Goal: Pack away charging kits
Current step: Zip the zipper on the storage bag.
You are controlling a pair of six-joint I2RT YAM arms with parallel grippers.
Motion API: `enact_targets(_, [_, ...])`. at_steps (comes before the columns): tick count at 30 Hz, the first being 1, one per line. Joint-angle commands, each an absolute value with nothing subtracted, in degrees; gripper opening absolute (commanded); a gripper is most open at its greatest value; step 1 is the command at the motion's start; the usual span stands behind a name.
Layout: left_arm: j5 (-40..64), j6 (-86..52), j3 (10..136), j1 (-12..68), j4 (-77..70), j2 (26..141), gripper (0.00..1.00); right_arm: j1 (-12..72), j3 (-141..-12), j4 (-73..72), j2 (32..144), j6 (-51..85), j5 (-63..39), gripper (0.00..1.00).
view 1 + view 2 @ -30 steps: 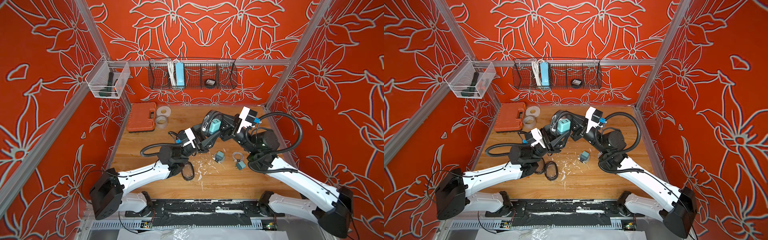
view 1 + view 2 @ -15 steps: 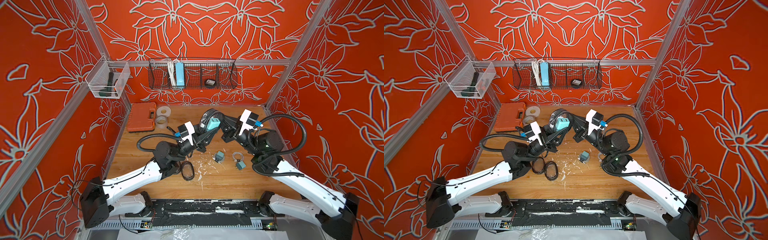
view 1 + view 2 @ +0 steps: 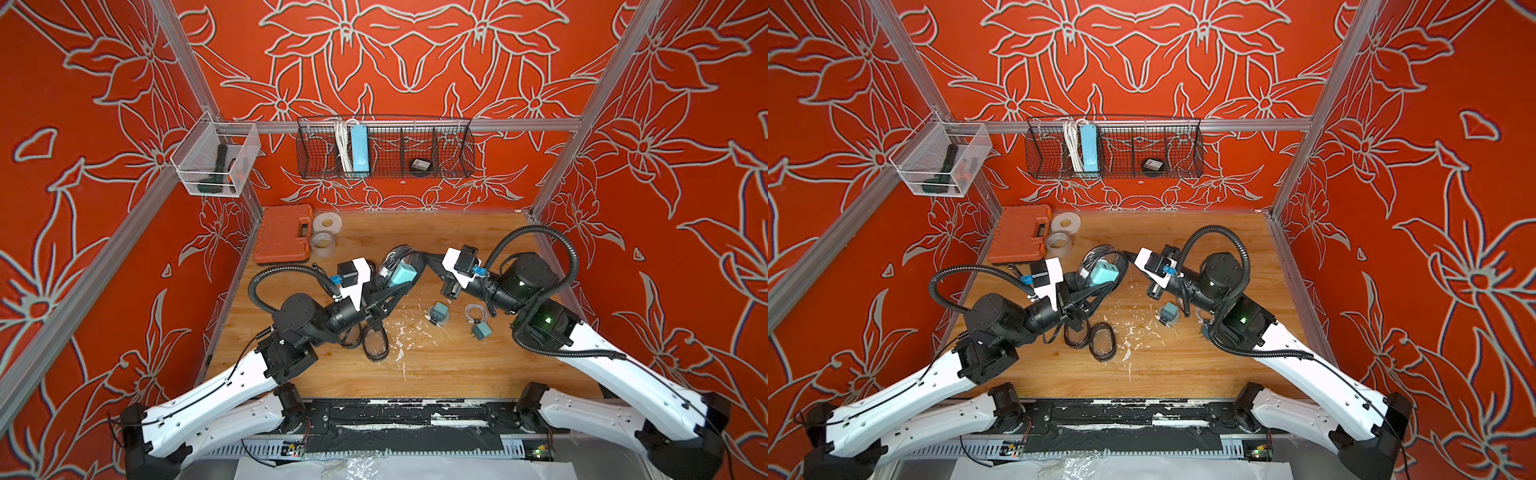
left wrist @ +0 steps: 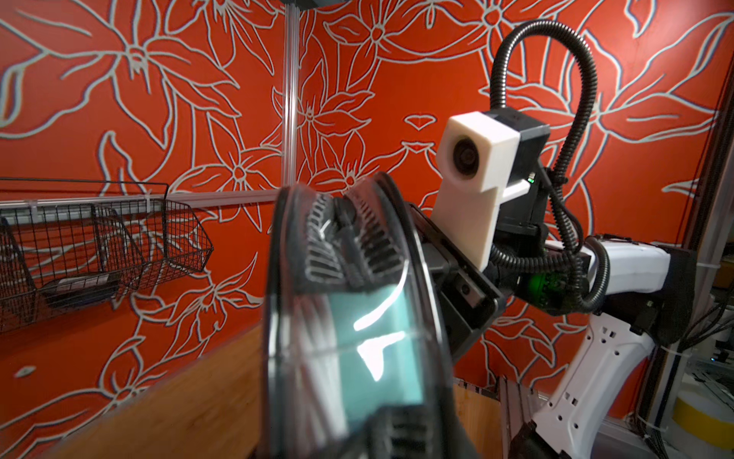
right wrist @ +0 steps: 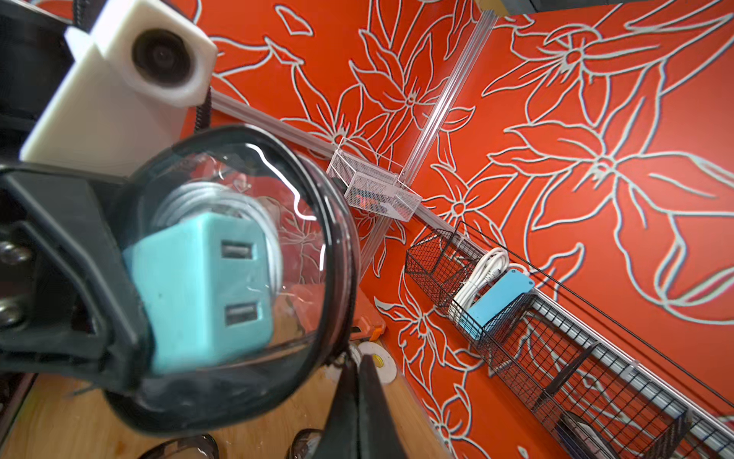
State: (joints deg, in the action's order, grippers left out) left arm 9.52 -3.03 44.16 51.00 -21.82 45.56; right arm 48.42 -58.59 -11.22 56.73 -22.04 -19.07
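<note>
Up off the table (image 3: 436,374), over the middle and well apart from the orange toolbox (image 3: 282,232), the left fingers (image 5: 99,278) are clamped on a black-rimmed clear case (image 5: 349,262), holding it in the air. Look through that clear wall: a teal cube adapter (image 5: 202,290) sits inside, two ports facing out, and a coiled white cable (image 5: 198,198) is tucked behind it. The right fingers (image 5: 357,369) are pressed tight together, tips right at the case's rim on the side away from the toolbox. Whether they pinch anything there, I can't tell. Down on the table, farther from the toolbox than the held case, a second adapter (image 3: 439,311) lies touching a pale coil. A loose white coil (image 3: 475,312) lies just beside it, and a third adapter (image 3: 481,331) near that. More oval cases (image 3: 376,345) lie under the left arm, well apart from the toolbox.
</note>
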Motion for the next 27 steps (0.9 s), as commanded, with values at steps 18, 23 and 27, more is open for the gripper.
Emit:
enact_targets(18, [-1.3, -5.6, 48.8, 50.9, 1.8, 51.3, 0.00, 46.7, -59.9, -2.3, 56.4, -55.8, -13.1, 0.00])
enact_targets(23, [-0.9, -6.0, 48.1, 50.9, 3.0, 51.6, 0.00, 45.8, -59.5, 0.9, 56.2, -60.0, -11.7, 0.00])
enact_targets(27, [0.9, -6.5, 47.0, 50.9, 2.8, 51.7, 0.00, 43.9, -59.0, 2.2, 55.0, -61.5, -14.3, 0.00])
